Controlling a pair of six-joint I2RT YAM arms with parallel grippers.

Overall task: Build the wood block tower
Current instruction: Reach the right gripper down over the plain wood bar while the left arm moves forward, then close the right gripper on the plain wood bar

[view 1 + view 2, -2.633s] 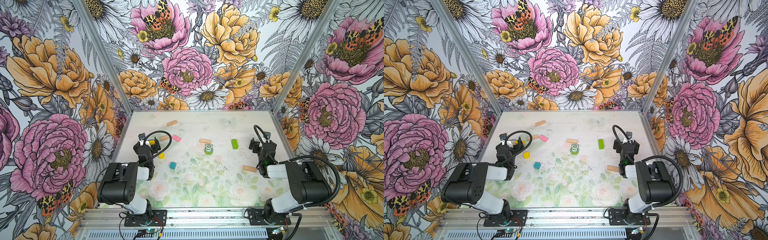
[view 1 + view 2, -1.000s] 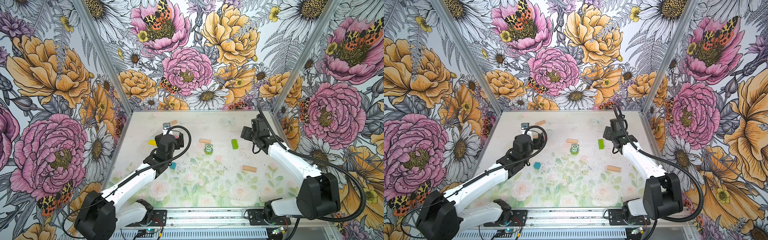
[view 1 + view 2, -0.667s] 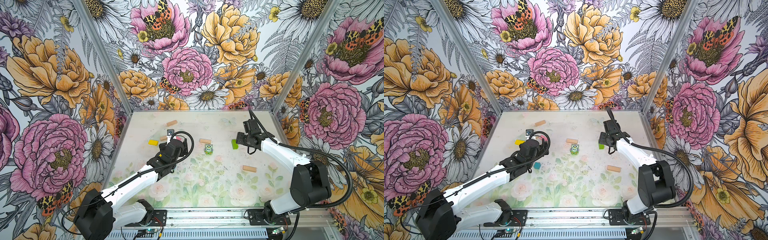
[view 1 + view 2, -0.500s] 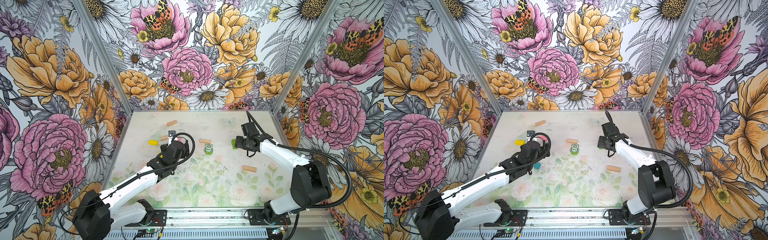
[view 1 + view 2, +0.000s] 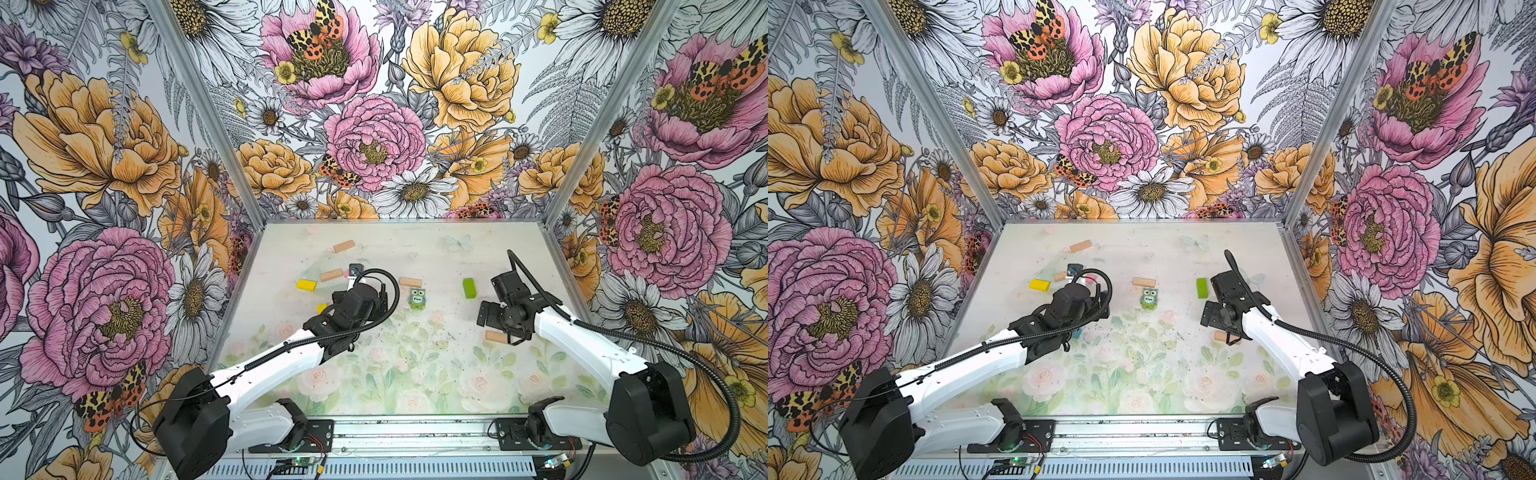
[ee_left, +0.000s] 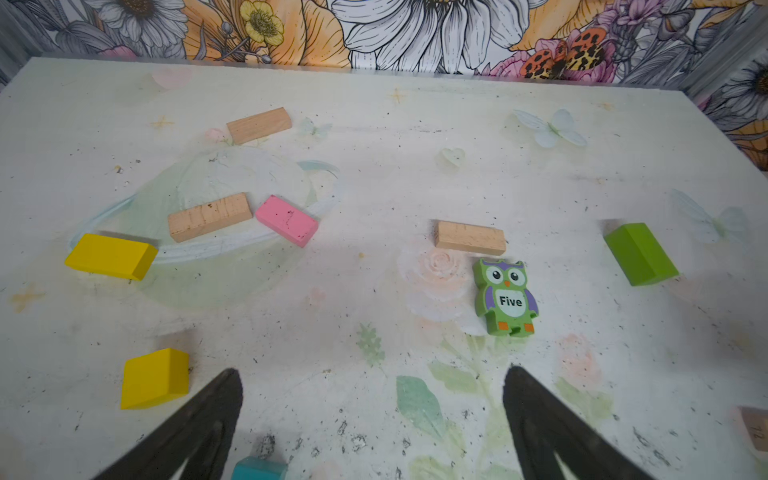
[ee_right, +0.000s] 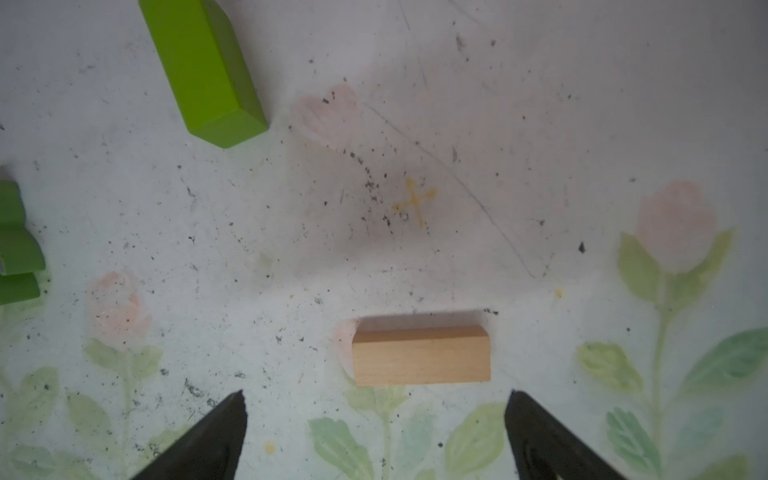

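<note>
The wood blocks lie singly on the table, none on another. A tan bar (image 7: 420,355) lies just ahead of my open right gripper (image 7: 374,399), in line with the gap between its fingers and untouched. The lime-green bar (image 5: 469,287) and the owl piece (image 5: 417,298) lie behind it. My left gripper (image 6: 372,376) hangs open and empty over the middle, with a teal cube (image 6: 259,469) low between its fingers and a yellow cube (image 6: 153,377) beside it. Farther off are a yellow bar (image 6: 110,256), a pink bar (image 6: 286,220) and three tan bars (image 6: 210,216) (image 6: 259,125) (image 6: 470,237).
Flowered walls (image 5: 374,145) close the table (image 5: 415,374) at the back and both sides. A metal rail (image 5: 415,440) with both arm bases runs along the front. The left arm (image 5: 291,353) reaches diagonally across the front left.
The right gripper has come from beside the lime-green bar toward the front, to the tan bar. The left gripper has shifted from the pink and tan bars toward the table's middle.
</note>
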